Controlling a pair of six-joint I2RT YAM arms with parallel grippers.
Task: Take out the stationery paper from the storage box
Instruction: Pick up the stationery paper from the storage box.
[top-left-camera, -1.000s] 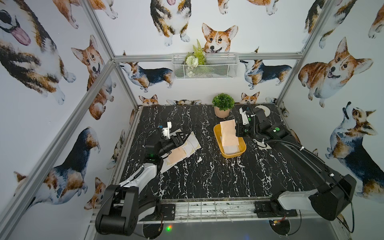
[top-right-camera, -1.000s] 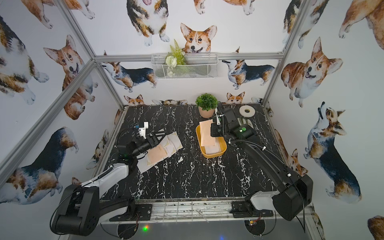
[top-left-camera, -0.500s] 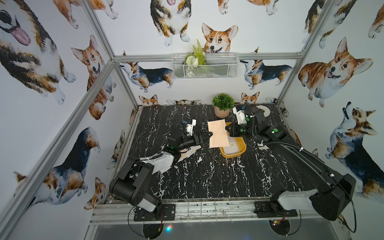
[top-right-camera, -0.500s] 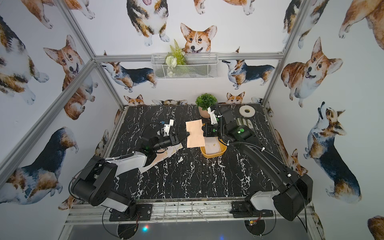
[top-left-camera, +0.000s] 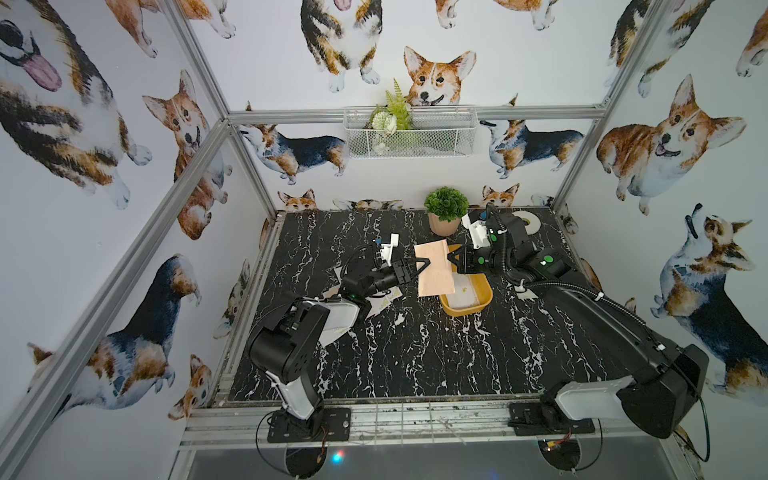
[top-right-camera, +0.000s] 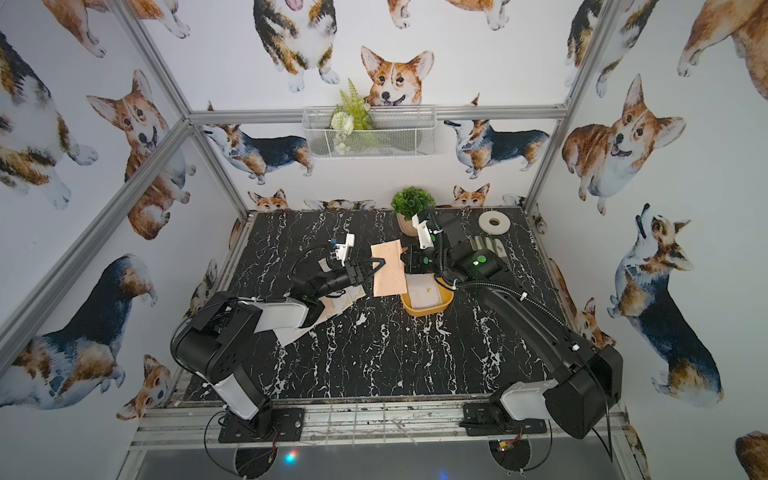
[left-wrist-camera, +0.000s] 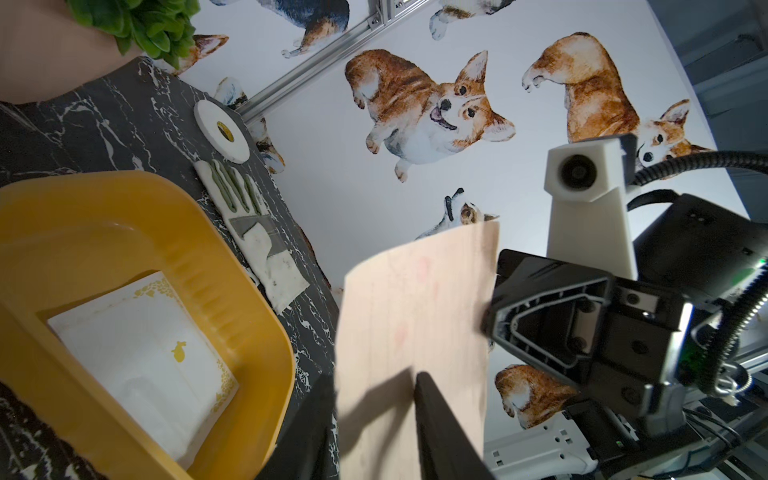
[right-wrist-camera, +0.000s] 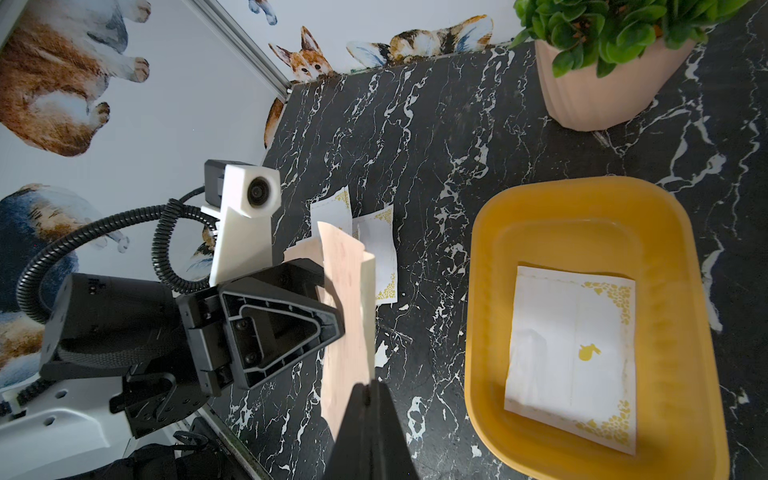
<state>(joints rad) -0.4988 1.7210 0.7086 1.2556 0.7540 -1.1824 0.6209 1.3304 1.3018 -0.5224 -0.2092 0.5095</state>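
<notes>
mid-frame, sheet (top-left-camera: 434, 270) hangs left of box (top-left-camera: 465, 311): right gripper (top-left-camera: 451, 261) clamped on it, left gripper (top-left-camera: 424, 264) jaws slightly apart astride its other edge; table sheets (top-right-camera: 338, 307) half hidden.

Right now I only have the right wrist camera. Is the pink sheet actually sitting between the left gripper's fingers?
Observer: Yes. The left wrist view shows the pink sheet between the two fingers of the left gripper, one on each side. Whether they pinch it, I cannot tell.
Operator: What lies on the table outside my picture?
Observer: A glove lies flat on the table beside the box.
Operator: Anything else over there?
Observer: A white tape roll lies just beyond the glove, by the wall.
</notes>
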